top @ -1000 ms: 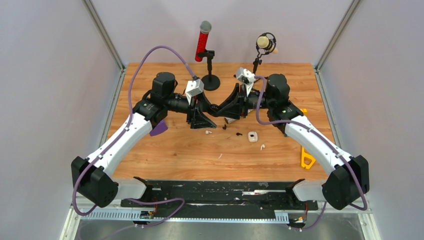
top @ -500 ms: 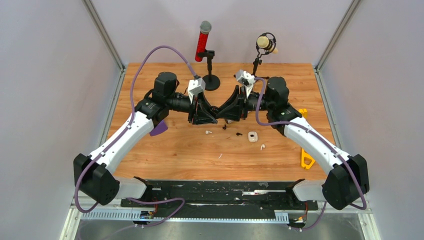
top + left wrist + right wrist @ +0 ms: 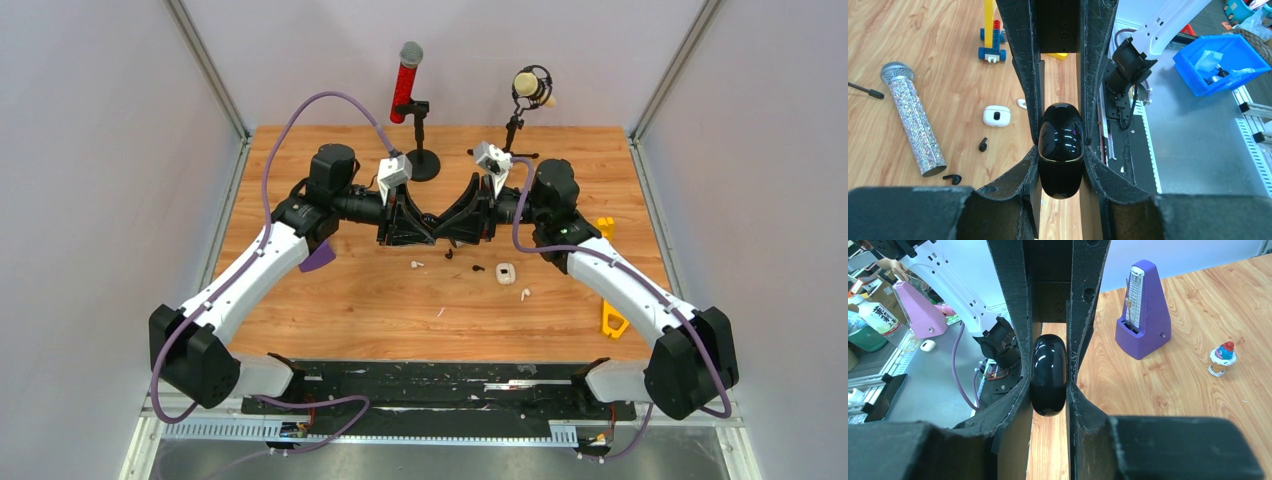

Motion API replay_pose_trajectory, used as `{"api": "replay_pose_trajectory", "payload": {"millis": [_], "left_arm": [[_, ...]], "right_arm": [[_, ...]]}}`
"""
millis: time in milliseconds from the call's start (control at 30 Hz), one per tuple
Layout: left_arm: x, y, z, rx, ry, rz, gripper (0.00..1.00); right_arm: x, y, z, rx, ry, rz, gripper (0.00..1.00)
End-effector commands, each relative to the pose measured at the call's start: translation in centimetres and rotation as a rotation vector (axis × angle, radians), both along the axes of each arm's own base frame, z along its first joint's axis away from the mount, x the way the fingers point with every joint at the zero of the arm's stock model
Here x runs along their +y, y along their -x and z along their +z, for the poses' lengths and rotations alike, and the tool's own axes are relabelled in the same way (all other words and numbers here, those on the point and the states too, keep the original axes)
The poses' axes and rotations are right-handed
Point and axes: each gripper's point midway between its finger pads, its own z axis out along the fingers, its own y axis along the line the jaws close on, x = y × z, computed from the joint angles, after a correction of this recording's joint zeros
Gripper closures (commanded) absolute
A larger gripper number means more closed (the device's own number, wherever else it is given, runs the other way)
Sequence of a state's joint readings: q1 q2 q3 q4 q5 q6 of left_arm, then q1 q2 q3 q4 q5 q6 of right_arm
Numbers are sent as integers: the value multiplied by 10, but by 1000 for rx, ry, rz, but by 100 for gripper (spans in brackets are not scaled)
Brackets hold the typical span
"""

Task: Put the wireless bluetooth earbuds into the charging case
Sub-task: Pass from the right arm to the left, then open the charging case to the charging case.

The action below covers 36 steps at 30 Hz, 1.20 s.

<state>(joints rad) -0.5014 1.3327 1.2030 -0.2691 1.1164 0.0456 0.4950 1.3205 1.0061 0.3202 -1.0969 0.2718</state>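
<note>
**Black case [image 3: 1060, 150] gripped from both sides**

The left gripper [image 3: 428, 231] has just closed on it; the right gripper [image 3: 451, 230] clamps it too, jaws narrow. Earbuds [image 3: 983, 144] lie loose on the table [image 3: 350, 300] beneath both grippers; opening it likely follows.

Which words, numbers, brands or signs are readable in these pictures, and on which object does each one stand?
No text can be quoted with certainty.
On the bottle: large dark East Asian characters on the label, too blurred to read.
On the purple metronome: a scale on its face, numbers too small to read.
On the black charging case: no print visible.
On the white case: only a dark spot, no text.
</note>
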Motion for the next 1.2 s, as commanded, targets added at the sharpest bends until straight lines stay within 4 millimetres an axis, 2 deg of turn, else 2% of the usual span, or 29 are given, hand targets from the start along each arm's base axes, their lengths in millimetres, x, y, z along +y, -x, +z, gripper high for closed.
{"api": "replay_pose_trajectory", "payload": {"millis": [0,167,267,333,667,1000,1167], "left_arm": [[-3,5,16,-56,45,-40,80],[-1,6,14,-62,41,-42,96],[-1,7,12,-63,39,-45,100],[-1,8,10,-65,38,-51,100],[7,20,-6,-115,5,-79,100],[8,23,-8,-114,2,-90,100],[8,24,-10,-111,-2,-93,100]], "right_arm": [[-2,6,4,-16,-8,22,88],[-3,10,9,-40,-5,42,72],[-4,12,12,-51,-2,54,57],[-4,12,15,-50,-1,55,52],[-2,0,25,-8,-2,39,45],[0,-9,4,-9,21,3,42],[0,-13,0,-23,32,-15,42]]}}
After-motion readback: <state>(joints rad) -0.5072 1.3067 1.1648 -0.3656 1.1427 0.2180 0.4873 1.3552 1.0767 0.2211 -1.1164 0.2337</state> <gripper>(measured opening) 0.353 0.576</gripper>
